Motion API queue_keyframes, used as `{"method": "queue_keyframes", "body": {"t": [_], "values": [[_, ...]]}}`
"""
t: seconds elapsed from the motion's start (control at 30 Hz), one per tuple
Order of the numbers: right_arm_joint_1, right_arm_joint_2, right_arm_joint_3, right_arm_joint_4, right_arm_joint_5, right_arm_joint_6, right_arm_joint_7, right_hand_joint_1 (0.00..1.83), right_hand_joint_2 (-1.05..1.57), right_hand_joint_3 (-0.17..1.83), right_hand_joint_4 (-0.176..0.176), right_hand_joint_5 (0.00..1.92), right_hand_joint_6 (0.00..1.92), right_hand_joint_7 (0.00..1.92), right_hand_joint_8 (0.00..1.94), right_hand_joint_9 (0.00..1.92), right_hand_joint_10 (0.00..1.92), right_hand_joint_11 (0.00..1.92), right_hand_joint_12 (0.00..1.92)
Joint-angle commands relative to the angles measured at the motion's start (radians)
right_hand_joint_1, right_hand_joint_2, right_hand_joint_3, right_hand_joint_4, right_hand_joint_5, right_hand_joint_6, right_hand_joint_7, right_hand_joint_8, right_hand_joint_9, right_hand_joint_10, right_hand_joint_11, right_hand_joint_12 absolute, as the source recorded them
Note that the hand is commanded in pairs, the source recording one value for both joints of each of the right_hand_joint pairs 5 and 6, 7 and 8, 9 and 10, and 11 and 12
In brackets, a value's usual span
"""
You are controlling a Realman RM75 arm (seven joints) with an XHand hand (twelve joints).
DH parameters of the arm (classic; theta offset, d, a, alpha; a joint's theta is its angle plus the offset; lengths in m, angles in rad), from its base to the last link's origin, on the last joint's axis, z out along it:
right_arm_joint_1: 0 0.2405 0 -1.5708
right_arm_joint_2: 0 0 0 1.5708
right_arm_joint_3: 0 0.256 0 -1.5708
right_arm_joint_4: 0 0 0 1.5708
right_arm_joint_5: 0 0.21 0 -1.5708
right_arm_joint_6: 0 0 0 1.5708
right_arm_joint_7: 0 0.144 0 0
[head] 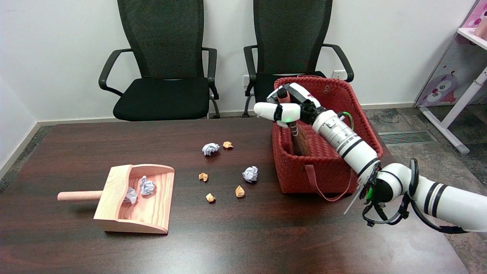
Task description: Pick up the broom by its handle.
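Broom (296, 137) upright in red basket (296, 171) — handle gripped by robot hand (286, 107).

two chairs (163, 76), one basket (304, 167), one dustpan (152, 217)

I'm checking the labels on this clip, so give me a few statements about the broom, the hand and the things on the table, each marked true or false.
1. The right hand grips the broom by its handle. True.
2. The broom lies flat on the table. False: it stands in the red basket, brush end down.
3. The wooden dustpan holds crumpled white paper. True.
4. The dustpan sits inside the basket. False: it sits on the table, off to the picture's left of the basket.
5. Paper scraps lie on the table between dustpan and basket. True.
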Motion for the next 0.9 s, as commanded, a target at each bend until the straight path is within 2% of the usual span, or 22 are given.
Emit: {"method": "queue_keyframes", "body": {"t": [0.03,0.4,0.5,0.77,0.9], "values": [[-0.015,-0.008,0.054,-0.045,0.001,-0.043,-0.007,0.85,0.5,0.81,0.176,1.92,1.92,1.92,1.92,1.92,1.92,1.92,1.92],[-0.043,0.079,0.165,-0.217,0.004,-0.032,-0.047,0.9,0.74,0.96,0.171,1.92,1.92,1.92,1.92,1.92,1.92,1.92,1.92],[-0.058,0.112,0.202,-0.278,0.037,-0.014,-0.079,0.93,0.87,0.98,0.165,1.92,1.92,1.92,1.92,1.92,1.92,1.92,1.92],[-0.065,0.186,0.264,-0.417,0.163,0.032,-0.206,0.95,0.98,1.07,0.165,1.92,1.92,1.92,1.92,1.92,1.92,1.92,1.92],[-0.053,0.19,0.301,-0.47,0.189,0.046,-0.227,0.96,1.04,1.07,0.161,1.92,1.92,1.92,1.92,1.92,1.92,1.92,1.92]]}}
